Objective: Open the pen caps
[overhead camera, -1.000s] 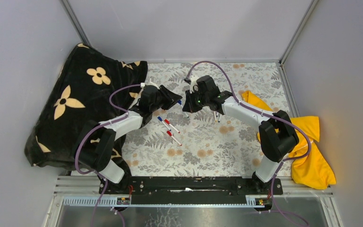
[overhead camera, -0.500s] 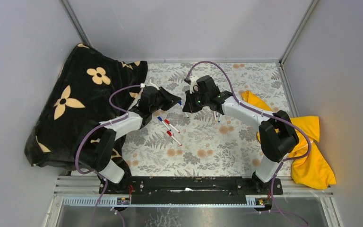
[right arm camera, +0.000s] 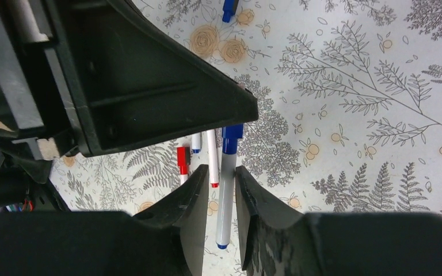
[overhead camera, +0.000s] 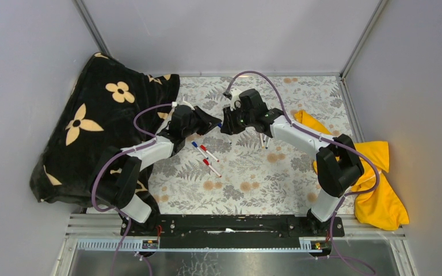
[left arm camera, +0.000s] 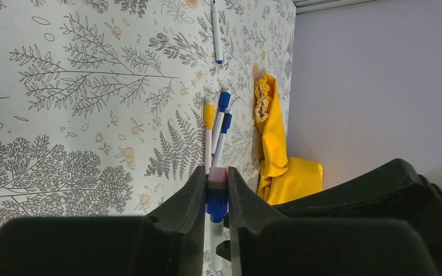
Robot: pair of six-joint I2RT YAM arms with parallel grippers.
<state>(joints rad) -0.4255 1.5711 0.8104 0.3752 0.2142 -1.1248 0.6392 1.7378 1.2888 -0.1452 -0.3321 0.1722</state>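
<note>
My left gripper point(left arm camera: 217, 178) is pinched shut on the blue cap point(left arm camera: 216, 201) of a pen that is held up off the bench point(left arm camera: 63, 86). Its white barrel point(right arm camera: 224, 198) runs out between the jaws of my right gripper point(right arm camera: 221, 172). Those jaws stand slightly apart around it, with a sliver of gap on at least one side, so that gripper has no real hold.

I judge the pen to be light, stiff and smooth-skinned, likely to slide in a slack pinch. The cap looks like a snug push fit that wants a straight pull along the barrel, not a bend. I'd clamp the barrel close behind the cap.

My two grippers sit nose to nose, so the only free room is outward, each away from the other. On the bench beneath them lie red-capped pens point(right arm camera: 182, 160). Further out, a yellow-capped pen point(left arm camera: 208, 138) rests just beside two blue-capped ones point(left arm camera: 223, 109), and beyond those is a lone pen point(left arm camera: 215, 29).

The yellow cloth point(left arm camera: 273, 149) and the black flowered blanket point(overhead camera: 92, 126) lie well apart from the work, at opposite edges of the bench, and neither is in my way.
</note>
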